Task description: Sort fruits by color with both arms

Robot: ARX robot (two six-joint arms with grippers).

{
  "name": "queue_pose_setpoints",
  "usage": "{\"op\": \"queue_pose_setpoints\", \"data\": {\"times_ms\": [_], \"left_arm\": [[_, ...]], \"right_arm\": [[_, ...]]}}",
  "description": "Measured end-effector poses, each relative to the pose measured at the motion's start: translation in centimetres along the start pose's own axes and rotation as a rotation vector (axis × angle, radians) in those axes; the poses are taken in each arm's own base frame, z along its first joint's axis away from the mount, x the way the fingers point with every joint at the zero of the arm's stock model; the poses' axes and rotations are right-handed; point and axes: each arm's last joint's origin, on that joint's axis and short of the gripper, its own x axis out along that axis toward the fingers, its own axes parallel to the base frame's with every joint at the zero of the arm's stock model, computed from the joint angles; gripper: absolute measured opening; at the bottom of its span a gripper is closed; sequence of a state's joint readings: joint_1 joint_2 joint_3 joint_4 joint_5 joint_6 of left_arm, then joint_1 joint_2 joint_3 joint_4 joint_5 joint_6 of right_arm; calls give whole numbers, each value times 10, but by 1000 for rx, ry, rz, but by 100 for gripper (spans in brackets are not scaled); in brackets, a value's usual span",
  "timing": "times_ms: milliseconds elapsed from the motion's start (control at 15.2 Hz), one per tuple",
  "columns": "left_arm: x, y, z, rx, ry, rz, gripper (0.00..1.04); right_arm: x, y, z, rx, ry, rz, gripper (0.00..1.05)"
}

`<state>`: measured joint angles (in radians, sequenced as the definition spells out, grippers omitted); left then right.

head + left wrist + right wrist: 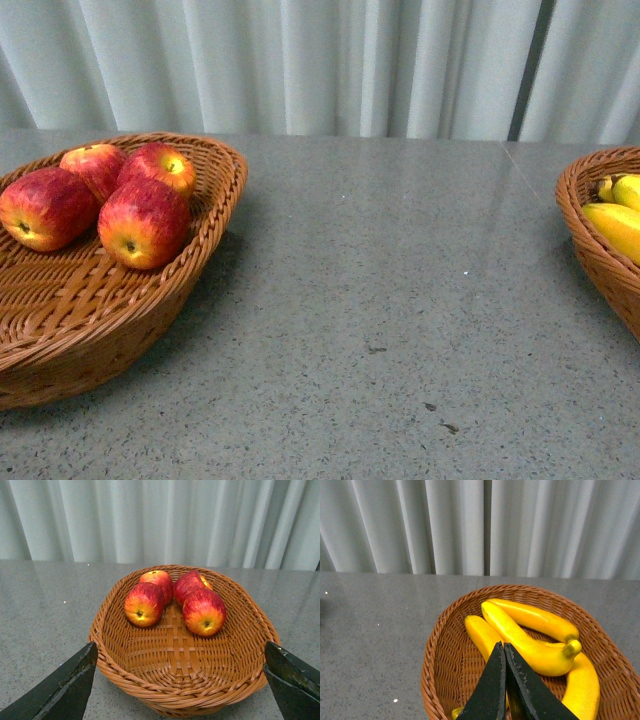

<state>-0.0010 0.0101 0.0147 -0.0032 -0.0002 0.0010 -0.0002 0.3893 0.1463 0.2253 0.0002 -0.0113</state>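
A grey speckled stone counter [400,300] carries everything, with pale pleated curtains [320,60] hanging behind its far edge. At the counter's left edge sits a brown oval woven wicker basket [70,320], and a second brown wicker basket [590,240] sits at the right edge, only partly in the front view; the two are well apart with bare counter between them.

In the right basket lie smooth curved bright-yellow bananas [525,640], overlapping one another: one long one crosses the middle, others lie beside and under it. In the left basket four glossy red apples with yellow streaks [202,611] cluster touching each other at the basket's far end.

Neither arm shows in the front view. The left gripper [180,680] hangs above the near rim of the apple basket, its two black fingers [65,690] spread wide apart with nothing between them. The right gripper [504,680] hangs over the banana basket, its black fingers [492,685] pressed together, empty, in front of the bananas.
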Motion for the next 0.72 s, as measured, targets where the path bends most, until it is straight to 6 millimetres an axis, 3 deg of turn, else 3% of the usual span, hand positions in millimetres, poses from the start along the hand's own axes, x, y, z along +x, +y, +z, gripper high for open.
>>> {"op": "queue_pose_setpoints", "data": {"times_ms": [722], "left_arm": [[0, 0, 0, 0, 0, 0, 98]], "right_arm": [[-16, 0, -29, 0, -35, 0, 2]]}}
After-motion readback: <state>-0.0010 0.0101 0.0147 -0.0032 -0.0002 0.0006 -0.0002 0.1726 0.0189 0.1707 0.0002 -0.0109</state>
